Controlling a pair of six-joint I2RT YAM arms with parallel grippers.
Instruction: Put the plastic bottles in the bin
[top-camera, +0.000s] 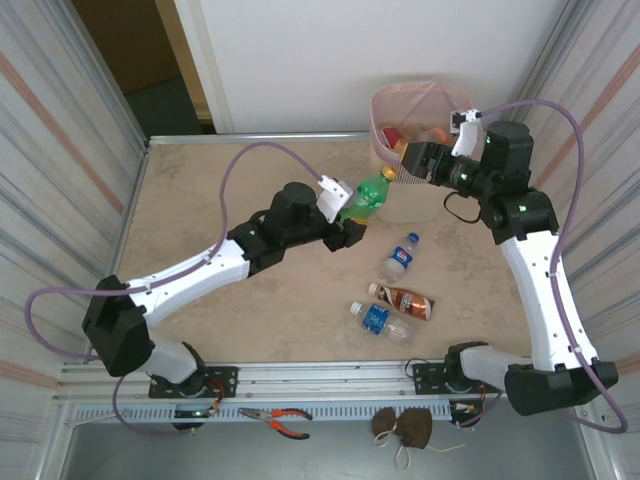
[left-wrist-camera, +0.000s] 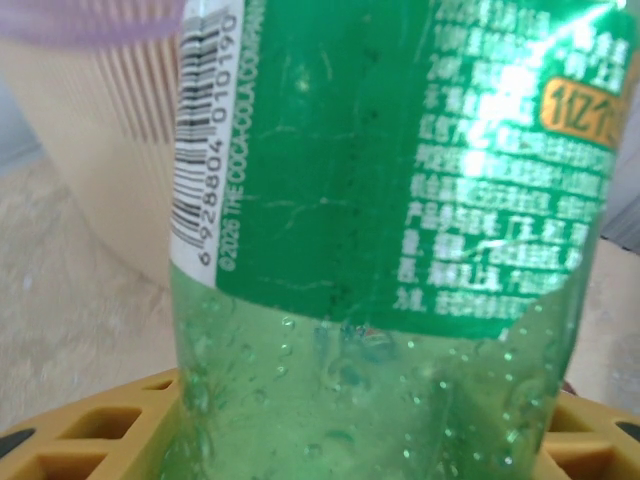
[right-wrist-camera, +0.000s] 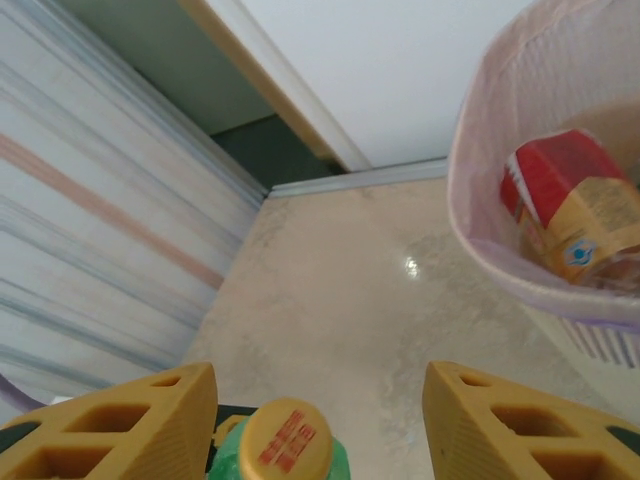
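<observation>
My left gripper is shut on a green plastic bottle and holds it above the table, its yellow cap aimed at the bin. In the left wrist view the green bottle sits between the yellow fingers, with the beige bin behind. My right gripper is open at the cap; its fingers stand wide, the cap close to the left one. The pink-lined bin holds a red-labelled bottle. Three more bottles lie on the table.
Red-handled pliers and a brown pouch lie on the front rail below the arm bases. Striped walls close in the table on the left and right. The bin stands at the far edge, right of centre.
</observation>
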